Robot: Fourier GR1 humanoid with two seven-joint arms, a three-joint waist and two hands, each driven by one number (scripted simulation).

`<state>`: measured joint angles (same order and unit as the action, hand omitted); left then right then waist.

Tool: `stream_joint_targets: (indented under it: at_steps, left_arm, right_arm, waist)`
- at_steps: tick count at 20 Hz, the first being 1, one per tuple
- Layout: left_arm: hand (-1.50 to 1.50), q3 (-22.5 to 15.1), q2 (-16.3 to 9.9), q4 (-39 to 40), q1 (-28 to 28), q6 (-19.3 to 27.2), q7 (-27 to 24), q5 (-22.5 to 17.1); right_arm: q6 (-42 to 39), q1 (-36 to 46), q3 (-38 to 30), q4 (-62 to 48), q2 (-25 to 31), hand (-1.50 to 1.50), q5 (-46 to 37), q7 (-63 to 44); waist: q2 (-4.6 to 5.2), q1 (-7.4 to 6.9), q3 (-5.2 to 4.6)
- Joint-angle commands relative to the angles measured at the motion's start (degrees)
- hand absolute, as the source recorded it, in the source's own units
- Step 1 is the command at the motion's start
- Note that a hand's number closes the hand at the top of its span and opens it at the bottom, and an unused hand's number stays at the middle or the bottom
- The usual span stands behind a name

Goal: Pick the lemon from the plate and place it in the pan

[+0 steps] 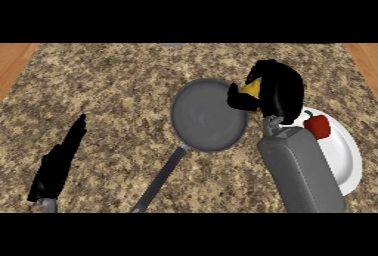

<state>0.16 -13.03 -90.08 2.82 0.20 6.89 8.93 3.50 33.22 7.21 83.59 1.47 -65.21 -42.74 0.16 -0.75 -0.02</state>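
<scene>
- Right forearm rises from the lower right of the frame, crossing over the white plate
- Right hand sits at upper right, fingers curled round the yellow lemon, held at the right rim of the grey pan
- Red pepper lies on the plate
- Left hand at lower left, fingers straight and together, pointing up

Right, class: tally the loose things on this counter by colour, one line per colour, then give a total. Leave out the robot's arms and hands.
Grey: 1, the pan
White: 1, the plate
Red: 1, the pepper on the plate
Yellow: 1, the lemon, held in the right hand beside the pan's rim
Total: 4
</scene>
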Motion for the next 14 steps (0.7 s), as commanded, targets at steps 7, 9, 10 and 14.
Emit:
stream_joint_targets:
  at_steps: [7,9,10,14]
  left_arm:
    - [0.0,-0.47,0.07,-1.6,-0.27,-1.57,1.13,0.22]
    - [0.0,-1.3,0.47,-4.07,-0.57,-0.98,2.59,1.04]
    - [0.0,-1.36,0.42,-3.9,1.26,-1.99,1.99,0.2]
    - [0.0,-1.69,1.28,-2.23,-2.66,-0.87,2.54,1.24]
  right_arm:
    - [14.95,14.66,-2.59,-36.01,-1.46,1.5,10.22,6.66]
    - [14.53,19.54,-1.75,-42.63,-1.46,1.5,10.36,5.07]
    - [13.03,17.1,-2.72,-44.16,-1.46,1.5,10.48,9.76]
    - [15.26,16.78,-6.09,-49.16,-1.47,1.5,22.14,13.87]
  waist:
    - [0.48,-1.59,0.04]
    - [0.62,-2.39,0.05]
    - [0.58,-1.94,0.05]
    - [1.4,-3.62,0.17]
